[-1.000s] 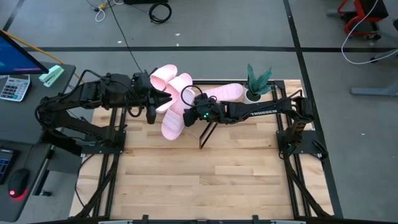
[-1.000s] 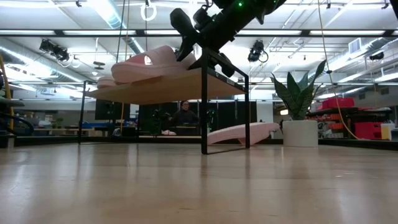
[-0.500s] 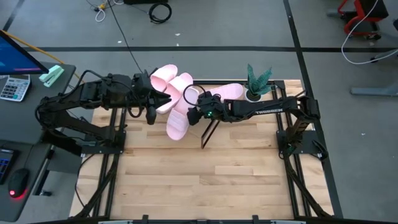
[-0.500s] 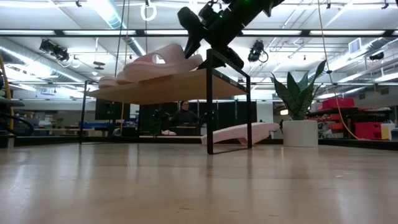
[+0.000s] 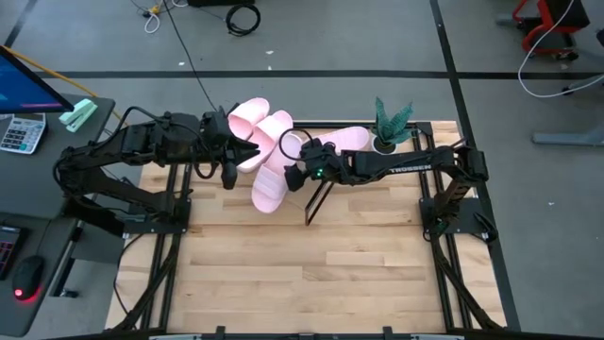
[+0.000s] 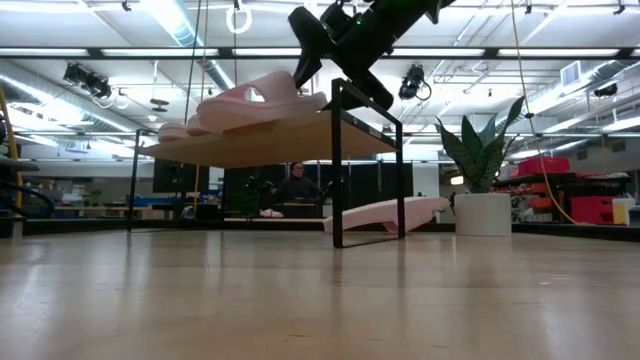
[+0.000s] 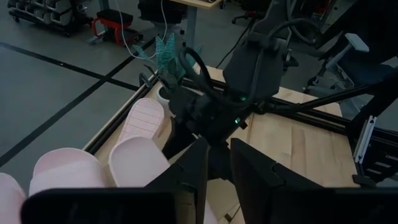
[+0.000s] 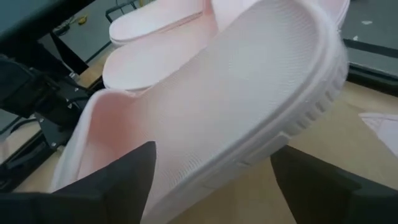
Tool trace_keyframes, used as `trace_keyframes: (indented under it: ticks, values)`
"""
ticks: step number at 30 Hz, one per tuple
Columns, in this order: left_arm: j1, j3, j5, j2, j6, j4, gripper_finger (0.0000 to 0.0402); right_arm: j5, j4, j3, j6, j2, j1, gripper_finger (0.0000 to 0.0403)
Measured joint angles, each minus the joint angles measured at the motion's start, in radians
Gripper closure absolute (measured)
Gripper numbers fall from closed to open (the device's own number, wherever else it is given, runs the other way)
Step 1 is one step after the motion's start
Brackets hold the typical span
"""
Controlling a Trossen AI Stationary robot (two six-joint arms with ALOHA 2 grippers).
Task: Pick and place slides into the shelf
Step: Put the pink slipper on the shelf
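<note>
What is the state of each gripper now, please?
Left gripper: beside the slides on the shelf; partly open, holding nothing.
Right gripper: open, fingers either side of a pink slide.

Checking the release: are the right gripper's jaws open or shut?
Open: the right gripper has its jaws spread either side of the slide.

Two dark, matte-black jointed arms are seen, the left arm [image 5: 132, 156] draped with black cables. White lettering is printed along the right arm [image 5: 396, 168], and a small green light is lit near its wrist.
</note>
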Motion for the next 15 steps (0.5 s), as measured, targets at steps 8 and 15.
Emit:
trace_keyframes:
  ticks: [8, 15]
  values:
    - [0.0, 0.0, 0.0, 0.0, 0.0, -0.002, 0.0321, 0.061, -0.02, 0.001, -0.053, -0.034, -0.003, 0.0085]
    - [0.0, 0.0, 0.0, 0.0, 0.0, -0.007, 0.0323, 0.081, -0.041, 0.002, -0.061, -0.044, -0.015, 0.0101]
